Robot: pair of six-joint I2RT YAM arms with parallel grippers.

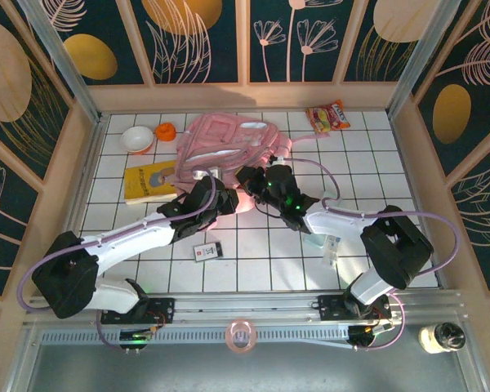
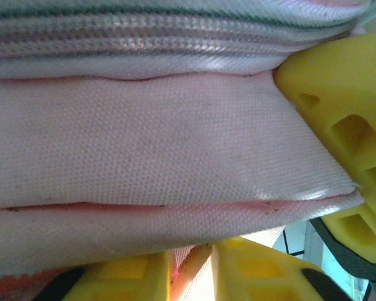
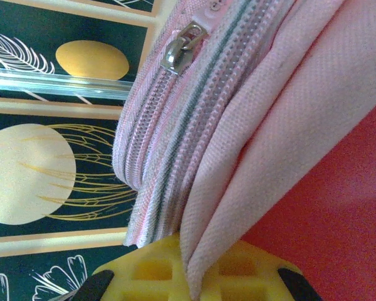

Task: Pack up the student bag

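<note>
1. The student bag [image 1: 229, 145] lies flat on the white tiled table [image 1: 376, 163], in the upper centre of the overhead view. Both arms reach into its near edge.
2. The left gripper [image 1: 216, 192] is at the bag's lower left edge. In its wrist view a fold of pink fabric tapers in between the yellow fingers [image 2: 338, 113]. I judge them to be closing on that fold.
3. The right gripper [image 1: 251, 181] is at the lower right edge. Its yellow fingers [image 3: 150, 269] are closed on a pink fabric edge that runs down between them.
4. The zip pull [image 3: 178, 47] hangs beside that edge, and the teeth near it look meshed. A red surface [image 3: 326, 219] lies to the right of the fabric. I cannot tell whether it is lining.
5. Several items lie outside the bag:
   - A yellow book [image 1: 151, 181] is just left of it.
   - A white bowl [image 1: 137, 139] and an orange object [image 1: 165, 131] are at upper left.
   - A snack packet [image 1: 328, 116] is at upper right.
   - A small black-and-white box [image 1: 207, 251] is at lower centre.
6. Packing looks barely begun. The arms appear to be taking hold of the bag's edge to open it, and every loose item has yet to go in.
</note>
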